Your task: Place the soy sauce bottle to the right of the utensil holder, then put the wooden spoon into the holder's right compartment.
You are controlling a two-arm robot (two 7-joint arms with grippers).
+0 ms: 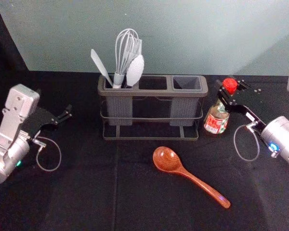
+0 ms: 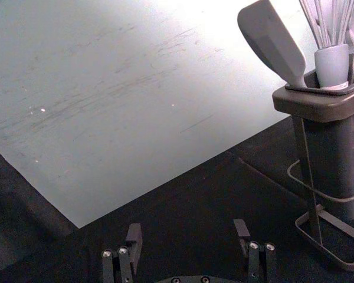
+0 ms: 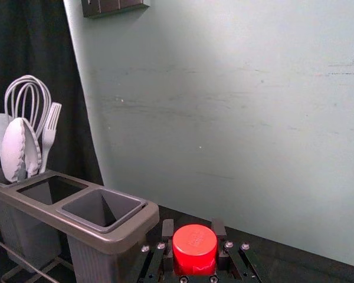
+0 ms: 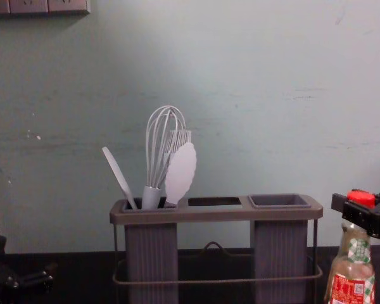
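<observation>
Its fingers spread wide on nothing, the left gripper idles at the left of the table, beyond the holder's end, where a pale whisk rises from the left compartment. To its right, the wooden spoon lies in front of the utensil holder, bowl toward the rack and handle slanting toward the near right, apart from both grippers; its goal, the right compartment, appears vacant. Just beside the rack's right end, the soy sauce bottle is close to upright, its long axis running down from the red cap. The right gripper, nearer to it, reaches in from the right, clenched on the bottle's capped top, with the body hanging below the fingers. Whether the base bears full weight on the cloth cannot be told. The next move likely calls for settling it there, then a straight release without a tip.
</observation>
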